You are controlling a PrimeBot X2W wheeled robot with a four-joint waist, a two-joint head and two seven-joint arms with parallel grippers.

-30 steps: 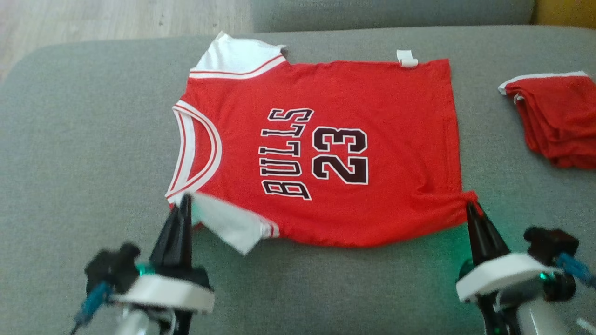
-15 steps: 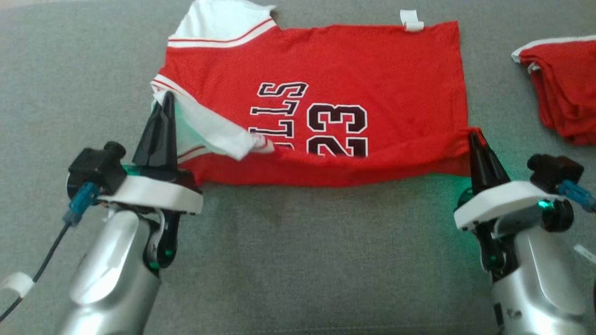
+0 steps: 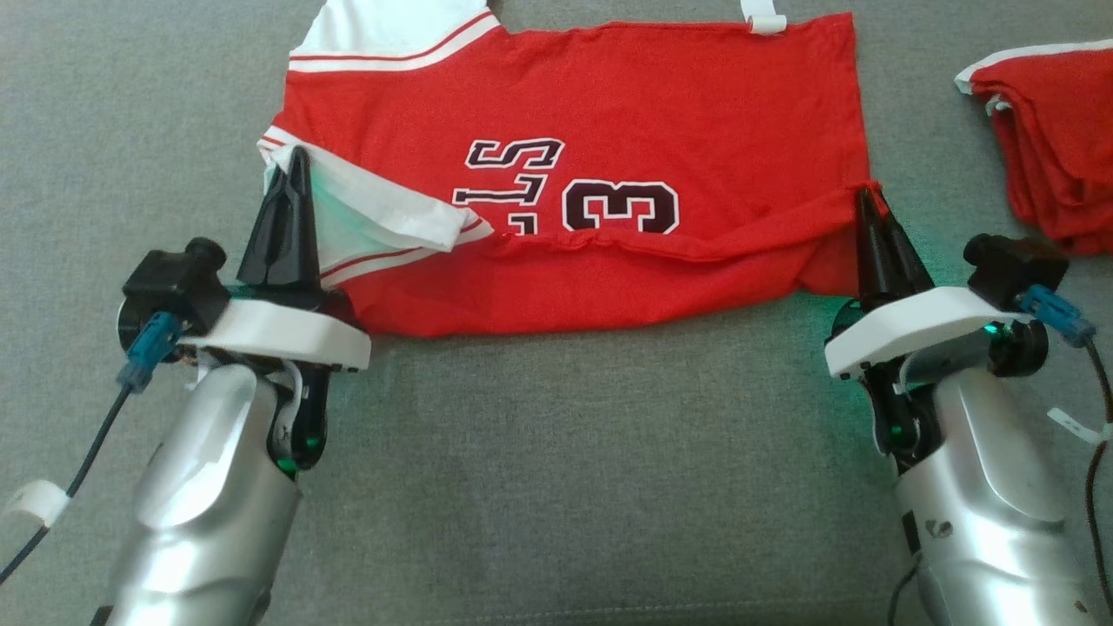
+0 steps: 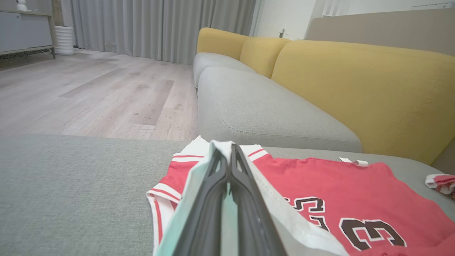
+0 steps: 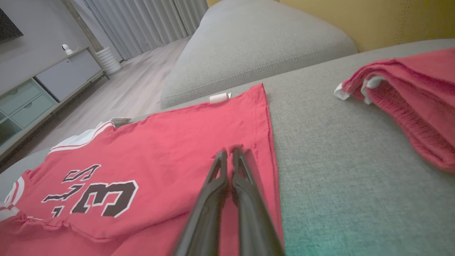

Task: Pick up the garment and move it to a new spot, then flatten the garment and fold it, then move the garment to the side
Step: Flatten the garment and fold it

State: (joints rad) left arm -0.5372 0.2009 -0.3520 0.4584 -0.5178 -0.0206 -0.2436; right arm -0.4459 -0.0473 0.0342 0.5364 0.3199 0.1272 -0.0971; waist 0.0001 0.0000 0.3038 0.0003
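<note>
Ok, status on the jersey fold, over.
Left gripper shut on Bulls jersey at white sleeve; right gripper shut on hem corner. Near edge folded over the print. Red garment lies apart at right.

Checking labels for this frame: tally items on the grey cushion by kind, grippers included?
Red Bulls jersey: 1
Other red garment, folded, at right: 1
Grippers, left gripper and right gripper, shut on the jersey: 2
Total: 4

Bare grey fabric cushion (image 3: 556,452) lies open between left pincer (image 3: 298,156) and right pincer (image 3: 863,193); red basketball jersey (image 3: 696,113) covers it ahead; folded red cloth pile (image 3: 1052,148) crowds the right pincer's outer side.
</note>
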